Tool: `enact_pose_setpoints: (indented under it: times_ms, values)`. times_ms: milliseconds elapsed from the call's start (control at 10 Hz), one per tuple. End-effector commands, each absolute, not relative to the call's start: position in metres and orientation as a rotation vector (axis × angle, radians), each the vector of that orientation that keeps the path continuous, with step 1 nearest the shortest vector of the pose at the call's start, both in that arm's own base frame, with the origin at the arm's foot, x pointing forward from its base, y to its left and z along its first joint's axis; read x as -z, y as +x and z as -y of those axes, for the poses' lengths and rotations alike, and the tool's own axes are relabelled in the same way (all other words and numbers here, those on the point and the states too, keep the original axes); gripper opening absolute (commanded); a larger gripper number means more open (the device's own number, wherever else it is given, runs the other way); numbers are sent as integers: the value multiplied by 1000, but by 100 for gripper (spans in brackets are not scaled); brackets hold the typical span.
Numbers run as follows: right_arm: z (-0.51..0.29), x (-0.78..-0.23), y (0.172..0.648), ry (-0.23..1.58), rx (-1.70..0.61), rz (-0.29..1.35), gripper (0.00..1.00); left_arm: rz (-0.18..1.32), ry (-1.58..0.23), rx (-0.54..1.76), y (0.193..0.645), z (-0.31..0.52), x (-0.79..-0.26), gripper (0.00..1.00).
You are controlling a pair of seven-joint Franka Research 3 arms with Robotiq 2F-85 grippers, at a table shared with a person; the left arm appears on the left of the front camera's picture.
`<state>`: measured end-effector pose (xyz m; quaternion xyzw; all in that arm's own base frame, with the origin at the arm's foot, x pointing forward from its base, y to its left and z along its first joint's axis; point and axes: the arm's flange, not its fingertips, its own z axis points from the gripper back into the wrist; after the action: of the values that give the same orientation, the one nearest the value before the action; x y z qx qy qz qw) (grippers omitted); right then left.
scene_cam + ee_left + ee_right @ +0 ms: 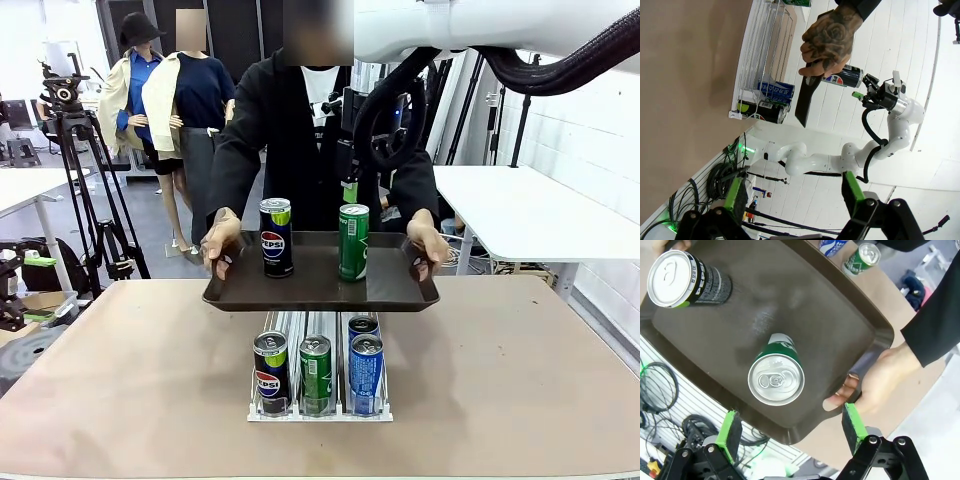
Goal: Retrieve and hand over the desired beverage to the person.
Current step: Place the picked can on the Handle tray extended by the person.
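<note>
The person (285,130) in a black jacket stands across the table, holding a dark tray (310,290) level with both hands. On the tray stand a black Pepsi can (276,237) and a green can (353,242). My right gripper (350,188) hangs just above the green can (776,377). In its wrist view the right gripper (792,432) is open, looking straight down on that can's top, with the black can (682,277) farther off. A hand (875,385) grips the tray's rim (875,335). My left gripper (795,197) is open and holds nothing.
Below the tray a white can rack (320,412) on the tan table holds a black Pepsi can (270,372), a green can (315,372) and blue cans (366,370). A camera tripod (70,110) stands at the left. A white table (520,210) is at the right.
</note>
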<state>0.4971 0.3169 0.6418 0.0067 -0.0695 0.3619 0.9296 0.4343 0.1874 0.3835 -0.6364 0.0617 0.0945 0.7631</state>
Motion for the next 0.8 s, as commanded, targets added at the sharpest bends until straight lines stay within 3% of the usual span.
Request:
enact_pose_setpoints:
  times_ms: [0,400,700]
  values:
    - [-317,-641,496,19,-741,141,100,-135,-1378,-203,431,-188,-386,100]
    - [-317,-642,497,14,-741,142,100,-135,-1378,-203,431,-188,-386,100]
    - [-266,-677,491,189,-617,165,100,-135,-1378,-203,431,-188,-386,100]
